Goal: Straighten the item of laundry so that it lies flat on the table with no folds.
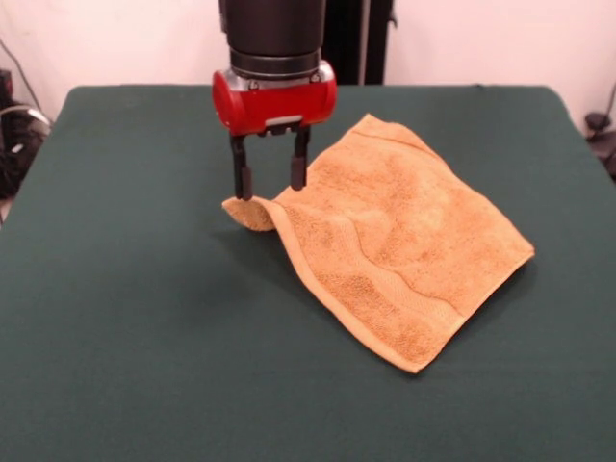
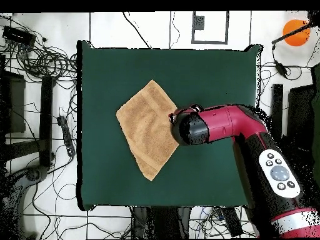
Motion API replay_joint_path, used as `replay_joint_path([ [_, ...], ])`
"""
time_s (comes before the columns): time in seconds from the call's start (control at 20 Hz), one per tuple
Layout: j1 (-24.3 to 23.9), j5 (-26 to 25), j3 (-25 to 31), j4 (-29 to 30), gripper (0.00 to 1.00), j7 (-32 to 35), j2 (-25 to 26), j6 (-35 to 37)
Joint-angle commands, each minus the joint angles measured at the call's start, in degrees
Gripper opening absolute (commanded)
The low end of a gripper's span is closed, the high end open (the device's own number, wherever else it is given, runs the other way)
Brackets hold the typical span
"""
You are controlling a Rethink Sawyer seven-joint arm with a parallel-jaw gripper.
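Observation:
The golden-orange towel (image 1: 390,236) lies spread as a diamond on the dark green table (image 1: 125,289), right of the middle in the front view. Its left corner (image 1: 248,214) is curled up off the cloth, and a soft ridge runs along the woven band. My gripper (image 1: 271,191) hangs straight down just above that curled corner, its fingers (image 1: 243,178) apart with nothing between them. In the overhead view the towel (image 2: 147,128) lies left of centre on the table (image 2: 212,75), and the red arm (image 2: 219,125) covers its right corner and the gripper.
Cables and dark equipment (image 2: 37,75) lie on the floor around the table. An orange ball (image 2: 295,31) sits at the overhead view's top right. The robot's black pedestal (image 1: 361,38) stands at the table's far side.

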Motion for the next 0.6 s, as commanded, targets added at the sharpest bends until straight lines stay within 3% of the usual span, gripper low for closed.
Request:
replay_joint_path([
  [0.05, -0.33, -0.50, 4.23, 3.02, 1.00, -12.41, 5.23, 4.48],
  [0.6, -0.36, -1.08, 4.15, 2.30, 1.00, -13.15, 6.34, 5.51],
])
